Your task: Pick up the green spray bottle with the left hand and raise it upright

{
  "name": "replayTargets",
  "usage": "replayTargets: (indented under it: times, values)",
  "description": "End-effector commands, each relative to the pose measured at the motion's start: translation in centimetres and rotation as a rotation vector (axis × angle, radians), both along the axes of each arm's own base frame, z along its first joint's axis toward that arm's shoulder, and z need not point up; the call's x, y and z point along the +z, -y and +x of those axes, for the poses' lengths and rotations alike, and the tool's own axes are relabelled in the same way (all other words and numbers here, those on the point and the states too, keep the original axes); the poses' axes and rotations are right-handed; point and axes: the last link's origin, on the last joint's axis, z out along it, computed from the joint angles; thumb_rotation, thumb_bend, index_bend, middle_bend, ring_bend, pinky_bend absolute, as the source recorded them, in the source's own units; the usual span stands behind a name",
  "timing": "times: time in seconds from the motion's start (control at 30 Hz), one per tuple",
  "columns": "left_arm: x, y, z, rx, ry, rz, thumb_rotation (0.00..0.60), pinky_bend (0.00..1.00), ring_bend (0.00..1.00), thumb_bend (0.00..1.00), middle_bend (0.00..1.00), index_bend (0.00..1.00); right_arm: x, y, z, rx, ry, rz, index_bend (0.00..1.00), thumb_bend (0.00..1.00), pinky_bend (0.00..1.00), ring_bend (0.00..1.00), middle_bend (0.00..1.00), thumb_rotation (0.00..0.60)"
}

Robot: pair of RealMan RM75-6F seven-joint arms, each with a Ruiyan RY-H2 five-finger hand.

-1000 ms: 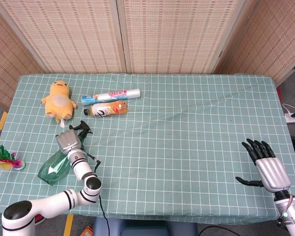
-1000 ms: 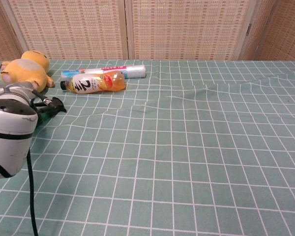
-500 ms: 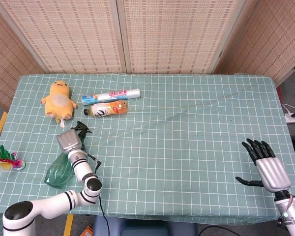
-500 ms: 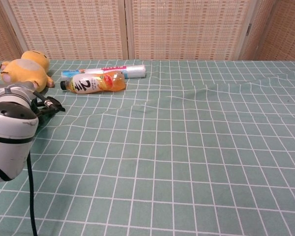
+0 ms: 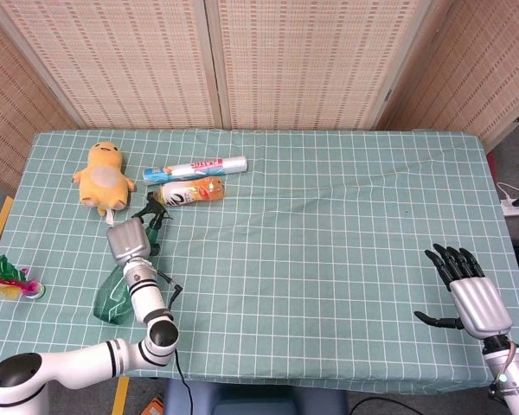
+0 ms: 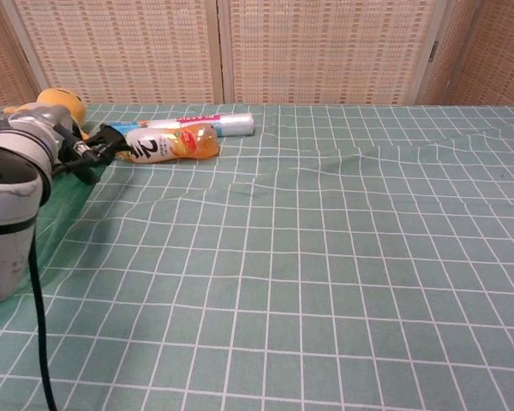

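Observation:
The green spray bottle [image 5: 112, 299] is gripped by my left hand [image 5: 126, 243] just below its black trigger head [image 5: 153, 213]. The bottle is tilted, with its translucent green body toward me and the nozzle toward the orange bottle. In the chest view the left hand [image 6: 31, 151] shows at the far left, the black nozzle [image 6: 105, 140] sticks out to its right, and part of the green body [image 6: 68, 195] hangs beneath. My right hand [image 5: 467, 296] hovers near the table's front right corner, fingers spread and holding nothing.
A yellow plush toy [image 5: 103, 175] lies at the back left. Beside it are an orange drink bottle [image 5: 190, 192] and a white roll [image 5: 195, 166], both on their sides, just beyond the nozzle. A colourful feather toy [image 5: 9, 281] sits at the left edge.
My left hand has risen and moved toward the orange bottle with the spray bottle in it. The bottle has swung from lying flat to a steeper tilt. The right hand stayed still.

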Motion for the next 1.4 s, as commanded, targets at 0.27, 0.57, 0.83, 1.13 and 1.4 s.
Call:
replayTargets:
  times: [0.27,0.57,0.83,1.13,1.4]
  values:
    - [5.6,1.4,1.3,-0.198,0.237,0.12,0.6,0.39,0.53,0.23,0.58,0.35,0.0,-0.1,0.0,0.002,-0.004,-0.007,0.05,0.06,0.02,0.0,0.0,0.6]
    - [7.4,1.3,-1.2,-0.215,0.37,0.169,0.6,0.38,0.53,0.23,0.59,0.35,0.0,-0.1,0.1,0.004,-0.005,-0.017,0.05,0.06,0.02,0.0,0.0,0.6]
    - [9.1,1.6,0.2,-0.274,0.465,0.183,0.6,0.37,0.53,0.23,0.58,0.35,-0.1,0.0,0.0,-0.009,-0.01,-0.021,0.05,0.06,0.02,0.0,0.0,0.6]
    - [10.0,2.9,2.1,-0.352,0.563,0.176,0.6,0.37,0.53,0.23,0.58,0.35,-0.1,0.0,0.0,-0.012,-0.014,-0.021,0.05,0.06,0.02,0.0,0.0,0.6]
    - [11.5,2.9,2.2,-0.459,0.592,0.254,0.6,0.37,0.53,0.23,0.58,0.35,-0.1,0.0,-0.1,-0.014,-0.017,-0.019,0.05,0.06,0.02,0.0,0.0,0.6]
